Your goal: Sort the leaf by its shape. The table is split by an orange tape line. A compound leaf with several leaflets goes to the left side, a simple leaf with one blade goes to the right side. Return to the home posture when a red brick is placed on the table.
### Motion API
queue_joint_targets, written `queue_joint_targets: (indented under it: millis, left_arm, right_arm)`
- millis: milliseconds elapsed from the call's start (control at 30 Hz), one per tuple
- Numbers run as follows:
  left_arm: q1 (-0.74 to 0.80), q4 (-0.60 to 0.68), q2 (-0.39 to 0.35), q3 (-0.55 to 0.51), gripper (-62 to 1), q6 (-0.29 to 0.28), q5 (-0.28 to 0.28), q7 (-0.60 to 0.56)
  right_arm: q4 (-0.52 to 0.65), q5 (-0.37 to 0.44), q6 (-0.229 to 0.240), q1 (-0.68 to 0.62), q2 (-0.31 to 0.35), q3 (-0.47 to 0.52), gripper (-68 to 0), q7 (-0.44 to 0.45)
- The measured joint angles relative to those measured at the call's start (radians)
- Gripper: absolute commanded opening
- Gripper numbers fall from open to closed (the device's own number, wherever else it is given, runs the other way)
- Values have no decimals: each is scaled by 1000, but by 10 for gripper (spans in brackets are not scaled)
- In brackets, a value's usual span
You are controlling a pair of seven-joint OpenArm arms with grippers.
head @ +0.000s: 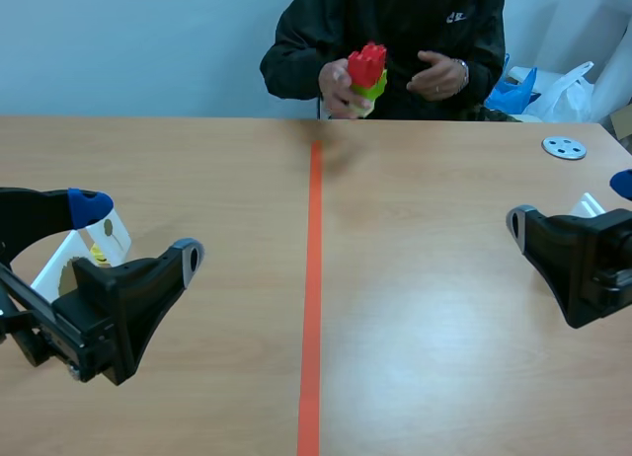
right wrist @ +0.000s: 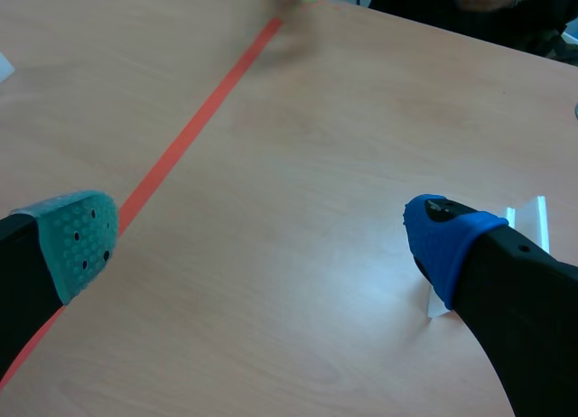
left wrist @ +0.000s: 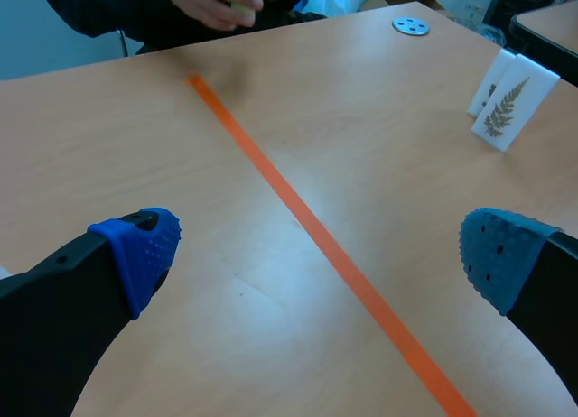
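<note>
Red brick (head: 366, 63), orange tape line (head: 313, 278)

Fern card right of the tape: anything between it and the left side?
Nothing visible on the table between the fern card and the tape line, just bare wood. The open right gripper stands close beside the card; the person's hands are up at the far edge.
</note>
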Motion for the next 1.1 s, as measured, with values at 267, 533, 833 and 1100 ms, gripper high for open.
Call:
queue_joint_targets:
  millis: [267, 533, 833, 1100]
  left_arm:
    - [0, 0, 0, 21, 14, -1, -1, 0]
    - [0, 0, 0, 61, 14, -3, -1, 0]
    - [0, 0, 0, 63, 14, -3, -25, 0]
    - [0, 0, 0, 63, 14, -3, -32, 0]
  right_arm:
    - [0, 0, 0, 0, 0, 0, 4, 1]
    - [0, 0, 0, 0, 0, 0, 4, 1]
    - [0, 0, 0, 0, 0, 0, 4, 1]
    - [0, 0, 0, 0, 0, 0, 4, 1]
